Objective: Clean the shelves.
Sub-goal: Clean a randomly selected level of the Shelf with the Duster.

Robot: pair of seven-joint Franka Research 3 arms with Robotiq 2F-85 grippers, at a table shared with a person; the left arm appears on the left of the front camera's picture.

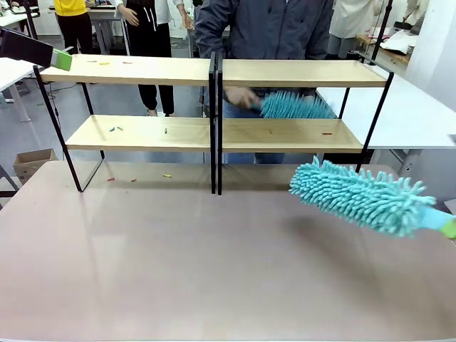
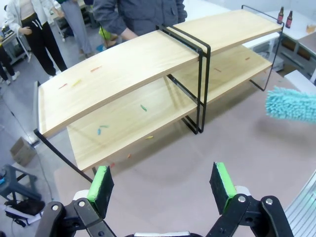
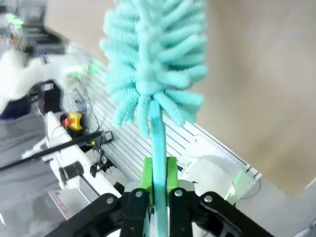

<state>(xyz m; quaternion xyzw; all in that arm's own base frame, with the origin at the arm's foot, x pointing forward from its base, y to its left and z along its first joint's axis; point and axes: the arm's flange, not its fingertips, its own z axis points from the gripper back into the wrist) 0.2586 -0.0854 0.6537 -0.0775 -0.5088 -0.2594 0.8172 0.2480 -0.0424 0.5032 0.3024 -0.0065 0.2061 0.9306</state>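
Note:
The shelves point(image 1: 142, 70) are two light wood racks in black frames, side by side at the table's far half, also seen in the left wrist view point(image 2: 123, 64). Small coloured scraps point(image 1: 114, 129) lie on the boards and on the table under them. My right gripper point(image 3: 159, 180) is shut on the handle of a fluffy teal duster point(image 1: 360, 196), which hangs over the table in front of the right rack. My left gripper point(image 2: 162, 185) is open and empty, held high at the left rack's top corner point(image 1: 63, 59). A person's hand holds a second teal duster point(image 1: 292, 105) behind the right rack.
The brown tabletop point(image 1: 214, 271) stretches in front of the racks. A white table point(image 1: 413, 114) stands at the right, another at the far left. A cardboard box point(image 1: 32, 160) sits on the floor at left. Two bottles point(image 2: 284, 17) stand beyond the right rack. People stand behind.

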